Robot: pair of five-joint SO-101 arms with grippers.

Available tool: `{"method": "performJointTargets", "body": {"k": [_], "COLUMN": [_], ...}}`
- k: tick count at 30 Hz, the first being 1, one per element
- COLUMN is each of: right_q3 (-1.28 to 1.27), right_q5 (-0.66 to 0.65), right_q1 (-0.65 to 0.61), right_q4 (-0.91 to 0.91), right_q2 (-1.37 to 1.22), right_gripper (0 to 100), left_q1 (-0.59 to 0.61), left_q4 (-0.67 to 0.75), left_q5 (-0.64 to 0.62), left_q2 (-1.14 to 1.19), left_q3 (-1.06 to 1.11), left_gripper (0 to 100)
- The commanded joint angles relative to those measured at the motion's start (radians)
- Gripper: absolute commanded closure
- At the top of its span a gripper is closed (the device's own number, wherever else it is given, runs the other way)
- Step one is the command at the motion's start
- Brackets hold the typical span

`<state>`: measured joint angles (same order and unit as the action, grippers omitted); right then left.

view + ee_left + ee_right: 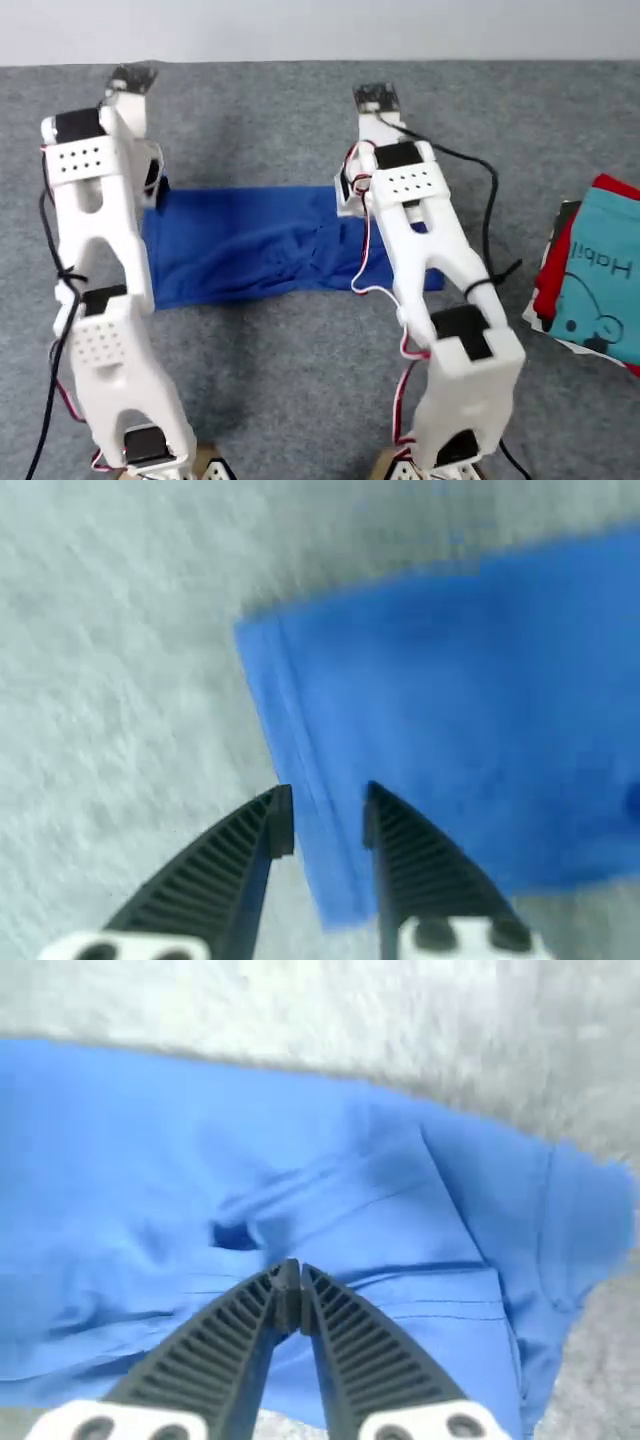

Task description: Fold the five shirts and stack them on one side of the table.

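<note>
Left wrist view: my left gripper (328,815) is parted narrowly, and the blue shirt (450,730) has its edge right under the tips. My right gripper (288,1295) is pinched closed, same shirt just beneath.

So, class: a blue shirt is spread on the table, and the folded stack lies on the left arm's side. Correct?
Not quite. The blue shirt is spread on the table, but the folded stack lies on the right arm's side, as the high view shows.
</note>
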<state>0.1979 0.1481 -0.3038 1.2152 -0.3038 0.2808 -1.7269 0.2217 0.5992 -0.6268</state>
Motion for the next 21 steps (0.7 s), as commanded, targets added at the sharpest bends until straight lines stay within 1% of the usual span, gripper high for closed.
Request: {"method": "performJointTargets", "body": {"k": [1, 4, 7, 10, 13, 17, 21], "right_q3": [0.066, 0.066, 0.066, 0.066, 0.066, 0.066, 0.066], "right_q5": [-0.006, -0.006, -0.006, -0.006, -0.006, -0.006, -0.006], "right_q1": [-0.010, -0.002, 0.031, 0.087, 0.140, 0.193, 0.217], "right_q4": [0.042, 0.116, 0.197, 0.249, 0.282, 0.329, 0.372], "right_q2": [0.154, 0.226, 0.298, 0.366, 0.427, 0.479, 0.512], "right_gripper": [98.0, 98.0, 98.0, 98.0, 98.0, 98.0, 98.0], "left_q1": [0.020, 0.048, 0.064, 0.066, 0.066, 0.081, 0.110], "left_q4": [-0.026, -0.026, -0.025, -0.025, -0.025, -0.008, -0.003], "left_q5": [0.015, 0.017, 0.051, 0.086, 0.091, 0.080, 0.049], "left_q2": [-0.107, -0.091, -0.052, -0.002, 0.054, 0.141, 0.253], "left_q3": [0.137, 0.148, 0.139, 0.127, 0.097, 0.027, -0.102], "left_gripper": [80, 77, 75, 75, 75, 75, 75]}}
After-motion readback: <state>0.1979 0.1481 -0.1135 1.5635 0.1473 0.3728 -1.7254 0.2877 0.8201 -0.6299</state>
